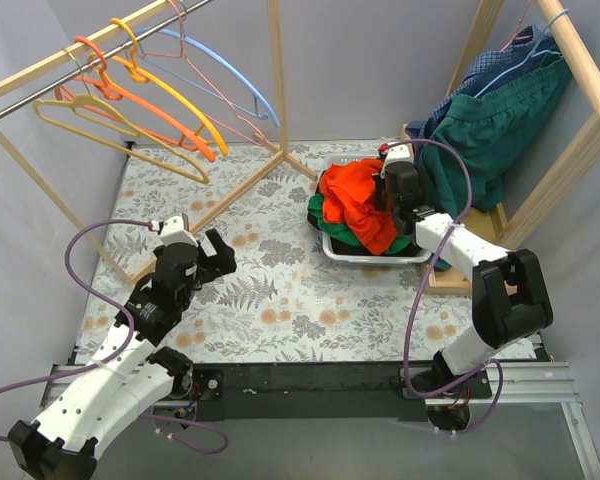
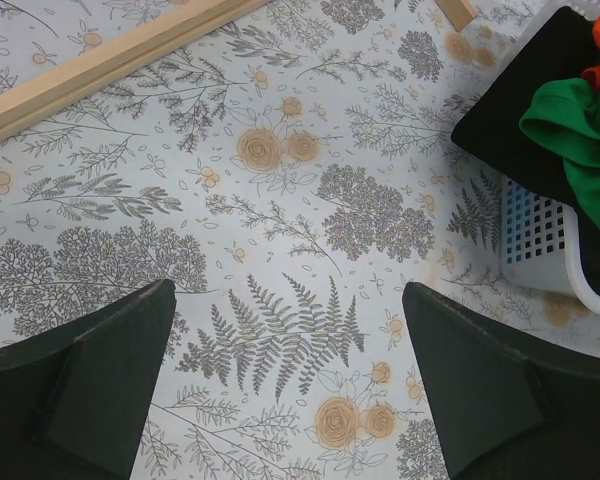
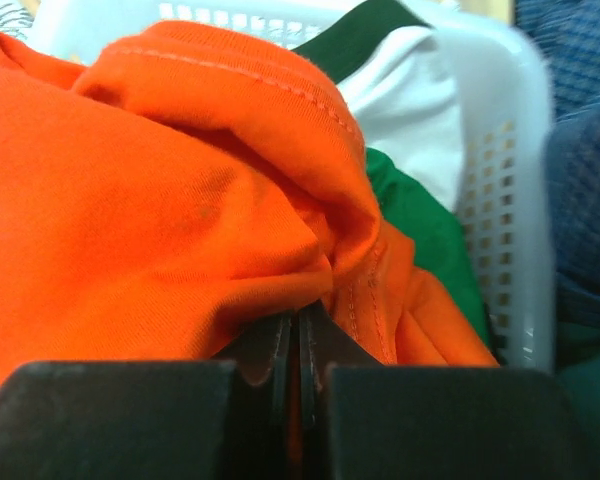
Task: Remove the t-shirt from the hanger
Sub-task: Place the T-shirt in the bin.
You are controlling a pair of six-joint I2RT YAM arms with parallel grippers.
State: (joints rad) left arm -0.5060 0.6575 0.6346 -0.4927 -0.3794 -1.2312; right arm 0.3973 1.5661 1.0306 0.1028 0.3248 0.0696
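Observation:
An orange t-shirt (image 1: pixel 355 200) lies bunched on top of the clothes in the white basket (image 1: pixel 375 257), off any hanger. My right gripper (image 1: pixel 392 215) is over the basket, and in the right wrist view it (image 3: pixel 300 325) is shut on a fold of the orange t-shirt (image 3: pixel 180 200). My left gripper (image 1: pixel 215 255) is open and empty, low over the flowered tablecloth left of the basket; its fingers (image 2: pixel 100 360) are wide apart. Teal shorts and a blue checked garment (image 1: pixel 510 55) hang on hangers on the right rack.
Several empty hangers (image 1: pixel 130 95) hang on the left wooden rack. Its base bar (image 2: pixel 100 65) crosses the table diagonally. The basket (image 2: pixel 540 230) also holds green (image 2: pixel 580 130), white (image 3: pixel 410 110) and black clothes. The right rack's frame (image 1: pixel 570 150) stands close to the right of the basket.

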